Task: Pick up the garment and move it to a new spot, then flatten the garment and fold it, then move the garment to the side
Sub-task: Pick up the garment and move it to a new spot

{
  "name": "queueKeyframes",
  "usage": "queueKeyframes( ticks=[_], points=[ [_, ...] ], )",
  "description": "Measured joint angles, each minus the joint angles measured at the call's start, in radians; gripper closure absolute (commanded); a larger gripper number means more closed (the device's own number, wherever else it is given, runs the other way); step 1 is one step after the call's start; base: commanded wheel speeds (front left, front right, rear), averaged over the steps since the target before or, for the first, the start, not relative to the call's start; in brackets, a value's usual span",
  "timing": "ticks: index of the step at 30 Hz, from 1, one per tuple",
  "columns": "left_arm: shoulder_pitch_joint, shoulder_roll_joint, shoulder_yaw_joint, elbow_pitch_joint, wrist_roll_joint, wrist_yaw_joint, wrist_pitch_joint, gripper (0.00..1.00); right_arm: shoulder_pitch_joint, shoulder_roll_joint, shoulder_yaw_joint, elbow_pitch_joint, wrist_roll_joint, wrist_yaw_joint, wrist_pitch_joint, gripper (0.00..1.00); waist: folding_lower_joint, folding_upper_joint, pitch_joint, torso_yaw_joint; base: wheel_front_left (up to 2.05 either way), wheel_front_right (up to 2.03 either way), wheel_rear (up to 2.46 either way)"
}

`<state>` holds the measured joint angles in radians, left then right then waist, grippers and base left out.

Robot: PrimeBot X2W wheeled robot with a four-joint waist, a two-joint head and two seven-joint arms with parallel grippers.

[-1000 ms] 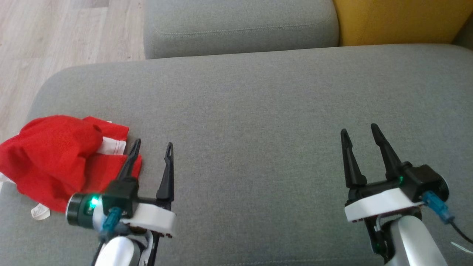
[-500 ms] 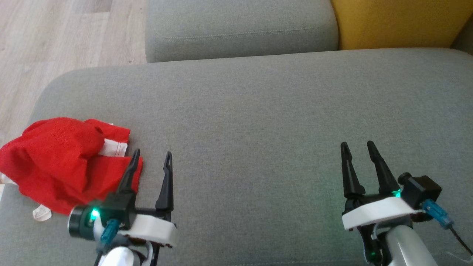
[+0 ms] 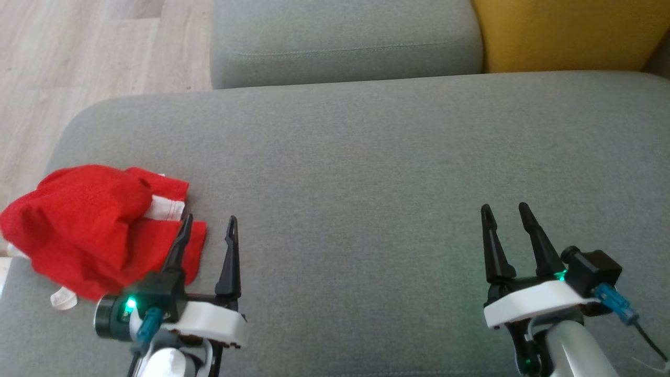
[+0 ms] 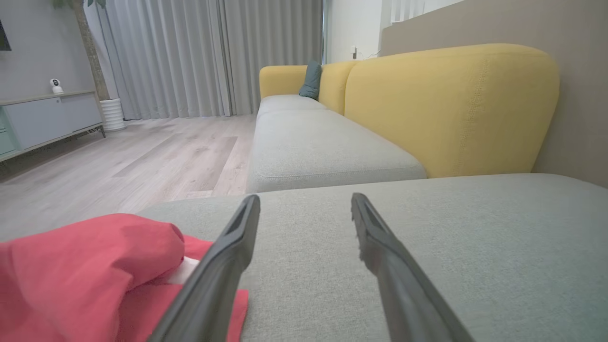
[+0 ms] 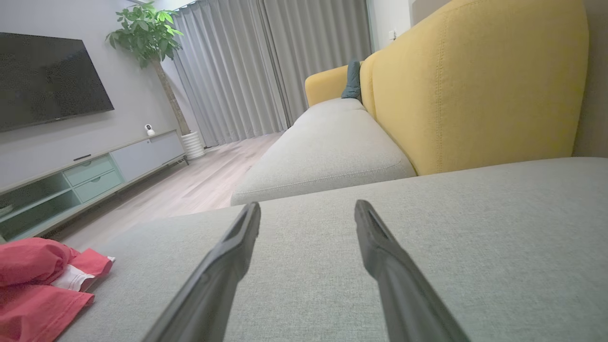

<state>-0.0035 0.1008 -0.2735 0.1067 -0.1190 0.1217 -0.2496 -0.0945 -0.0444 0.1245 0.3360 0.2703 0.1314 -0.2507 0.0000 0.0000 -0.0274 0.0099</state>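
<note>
Head view looks steeply down; low wrist views face forward, sharing the garment (image 3: 89, 225).

Red garment (image 3: 78, 220) crumpled on sofa (image 3: 366, 173) — left gripper (image 3: 209, 218) at its edge, jaws apart.

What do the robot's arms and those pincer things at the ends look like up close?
The left pincer and right pincer each have two long, tapering black fingers on a white base plate. Behind sits a dark housing with a small green light and a blue cable plug. The forearms are smooth, rounded and pale.
</note>
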Motion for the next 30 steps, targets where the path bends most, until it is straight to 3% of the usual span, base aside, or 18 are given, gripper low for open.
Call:
queueKeyframes(
  ticks=[12,30],
  points=[
    [0.003,-0.012,0.065,0.001,0.031,-0.016,0.000,0.00,0.000,-0.001,0.053,0.004,0.024,0.000,0.000,0.00,0.0000,0.0000,-0.012,0.091,0.00,0.00,0.00],
    [0.057,-0.013,0.120,-0.015,0.056,-0.026,0.000,0.00,0.009,0.000,0.100,0.012,0.067,0.000,0.000,0.00,0.0000,0.0000,-0.050,0.345,0.00,0.00,0.00]
  ],
)
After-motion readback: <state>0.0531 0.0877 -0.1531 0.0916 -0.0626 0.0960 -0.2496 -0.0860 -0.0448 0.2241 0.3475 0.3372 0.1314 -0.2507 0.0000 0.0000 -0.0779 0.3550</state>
